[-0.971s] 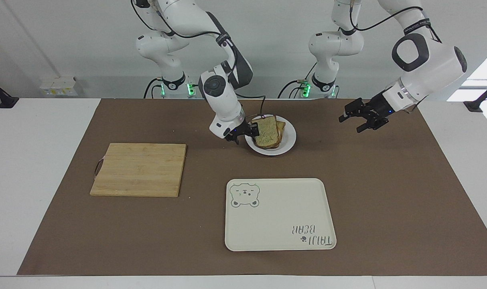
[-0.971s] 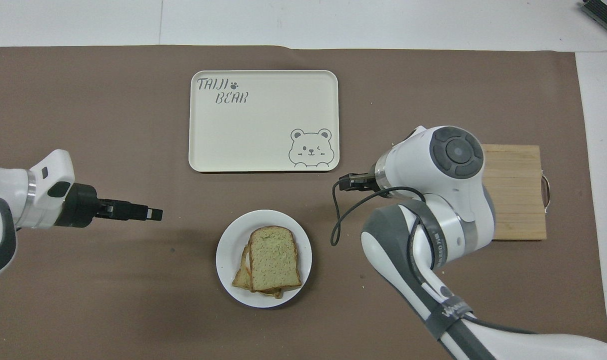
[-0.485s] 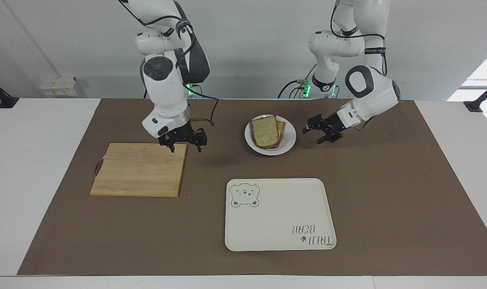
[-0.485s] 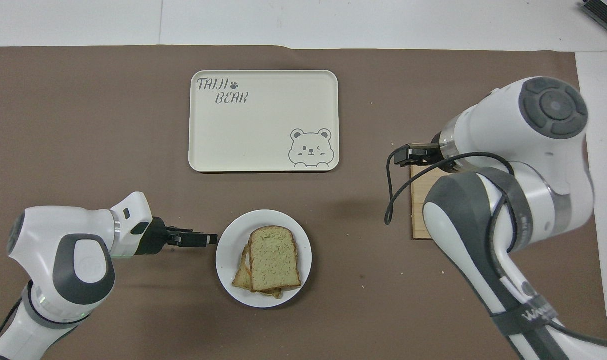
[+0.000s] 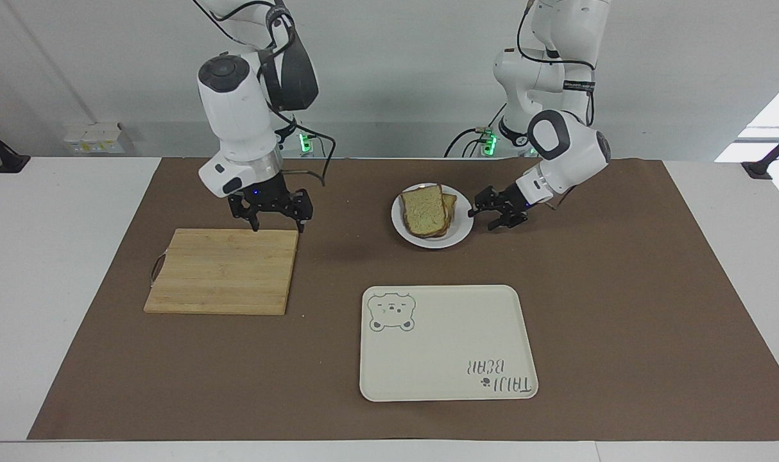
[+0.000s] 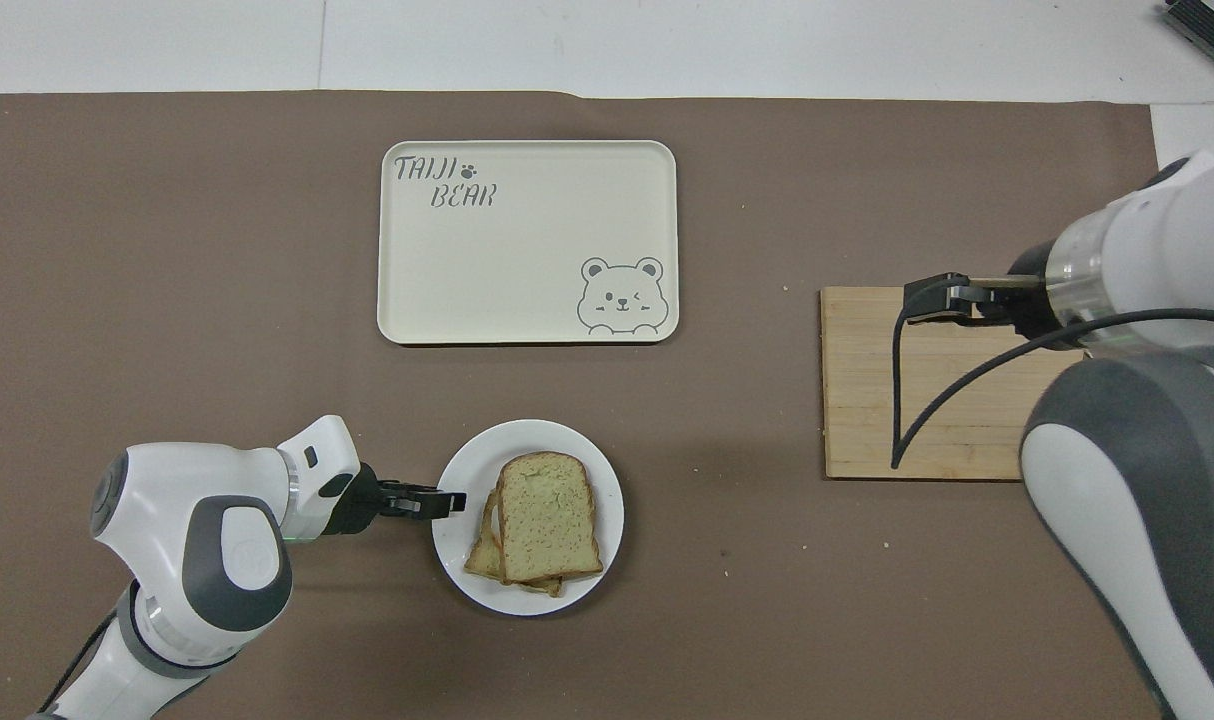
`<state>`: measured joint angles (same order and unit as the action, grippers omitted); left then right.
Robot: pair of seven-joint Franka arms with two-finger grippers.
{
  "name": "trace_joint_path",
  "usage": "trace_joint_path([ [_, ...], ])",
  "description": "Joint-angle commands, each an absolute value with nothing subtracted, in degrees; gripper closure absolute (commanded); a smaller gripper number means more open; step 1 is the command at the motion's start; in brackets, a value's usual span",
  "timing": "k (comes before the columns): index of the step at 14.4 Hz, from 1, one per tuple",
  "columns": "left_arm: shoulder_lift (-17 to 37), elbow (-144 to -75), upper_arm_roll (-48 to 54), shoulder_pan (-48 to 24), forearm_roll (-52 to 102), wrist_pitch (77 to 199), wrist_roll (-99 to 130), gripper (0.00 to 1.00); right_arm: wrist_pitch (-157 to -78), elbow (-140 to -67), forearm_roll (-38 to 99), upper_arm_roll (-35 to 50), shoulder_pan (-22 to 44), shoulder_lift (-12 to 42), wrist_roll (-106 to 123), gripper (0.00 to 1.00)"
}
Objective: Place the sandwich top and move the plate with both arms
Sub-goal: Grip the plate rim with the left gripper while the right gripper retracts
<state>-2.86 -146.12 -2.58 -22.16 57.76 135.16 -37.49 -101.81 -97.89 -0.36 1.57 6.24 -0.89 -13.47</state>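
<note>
Speckled brown-crusted sandwich top [image 5: 423,211] lies soft on small round white plate [image 5: 461,235], best gripped at rim; open, empty left gripper [image 5: 493,210] alongside.

Bright, even, diffuse light from above. Soft, short shadows only: faint under the plate [image 5: 461,226], tray [image 5: 447,393] and board [image 5: 222,273], a blurred dark patch on the mat [image 6: 167,250] beside the plate. Mild glare off white arm shells. Blown-out window at the facing view's edge. Sharp throughout, no visible motion blur.
</note>
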Motion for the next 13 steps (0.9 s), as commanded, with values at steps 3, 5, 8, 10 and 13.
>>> trace_joint_path([
  [3,-2.02,-147.57,-3.43,-24.7,61.7,137.37,-40.52,0.54,-94.23,-91.42,-1.49,1.67,3.26,-0.09,-11.43,0.0],
  [5,-2.28,-148.27,-3.34,-26.27,61.7,137.63,-40.61,0.54,-92.81,-90.79,-1.23,0.8,3.08,-1.39,-11.51,0.0],
  [8,-2.64,-148.88,-3.34,-27.07,61.87,138.34,-40.52,0.87,-92.38,-90.79,-0.88,-2.36,3.08,-3.33,-11.43,0.0],
  [10,-2.55,-148.89,-3.43,-27.16,62.4,138.34,-40.52,0.94,-91.24,-90.97,-0.35,-3.86,3.16,-4.22,-11.34,0.0],
  [13,-2.11,-148.54,-3.51,-27.07,62.4,138.25,-39.73,1.0,-90.79,-94.3,-0.96,-3.6,3.52,-6.93,-11.43,0.0],
])
